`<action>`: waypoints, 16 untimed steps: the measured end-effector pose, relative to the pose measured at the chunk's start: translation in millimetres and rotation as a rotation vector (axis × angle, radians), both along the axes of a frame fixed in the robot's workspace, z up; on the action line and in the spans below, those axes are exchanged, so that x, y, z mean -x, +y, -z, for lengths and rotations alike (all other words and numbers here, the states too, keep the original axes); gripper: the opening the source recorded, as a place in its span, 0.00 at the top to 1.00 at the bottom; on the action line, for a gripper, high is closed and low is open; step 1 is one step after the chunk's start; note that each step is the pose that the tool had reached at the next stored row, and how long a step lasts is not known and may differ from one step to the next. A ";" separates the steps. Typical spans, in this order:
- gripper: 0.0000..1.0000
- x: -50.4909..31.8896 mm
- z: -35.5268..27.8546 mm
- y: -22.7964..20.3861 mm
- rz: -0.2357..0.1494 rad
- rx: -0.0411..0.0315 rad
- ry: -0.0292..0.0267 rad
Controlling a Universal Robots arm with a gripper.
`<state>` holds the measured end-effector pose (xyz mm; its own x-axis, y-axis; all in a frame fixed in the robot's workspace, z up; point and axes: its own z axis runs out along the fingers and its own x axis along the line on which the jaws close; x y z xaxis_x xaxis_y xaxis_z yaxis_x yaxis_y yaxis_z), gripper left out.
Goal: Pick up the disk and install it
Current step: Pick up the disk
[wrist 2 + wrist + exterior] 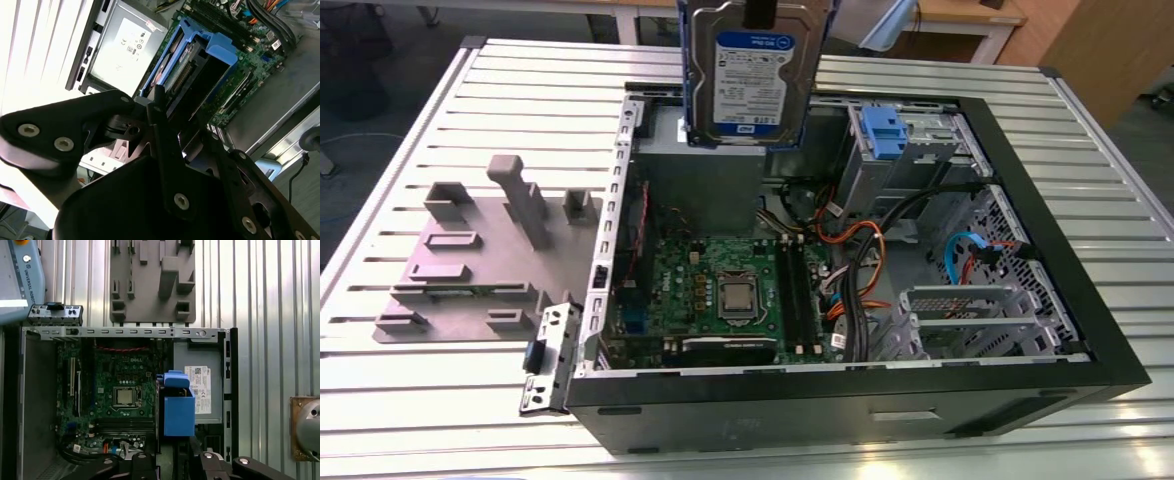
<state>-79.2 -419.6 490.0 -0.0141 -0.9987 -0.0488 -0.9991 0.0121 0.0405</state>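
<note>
Clenching black fingers (159, 105) on the disk (200, 60) in the second wrist view, gripping it edge-on just beyond the fingers, over the power-supply box (125, 55) and motherboard (245, 60) farther beyond. Dangling the disk (754, 75) upright straight below the fingers in the exterior view, label facing out, above the open computer case (854, 385) sitting on the slatted counter (454, 110). Showing the disk (179, 412) blue end first in the first wrist view, just ahead of the fingers, hovering between motherboard and power-supply box.
</note>
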 end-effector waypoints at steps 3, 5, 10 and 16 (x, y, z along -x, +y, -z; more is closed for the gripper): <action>0.65 -5.8 0.0 0.0 0.000 0.0001 0.0000; 0.65 -10.1 0.0 0.0 0.000 -0.0001 0.0000; 0.65 -20.0 0.1 0.0 0.000 -0.0001 -0.0001; 0.65 -30.2 0.0 0.0 0.000 0.0000 0.0000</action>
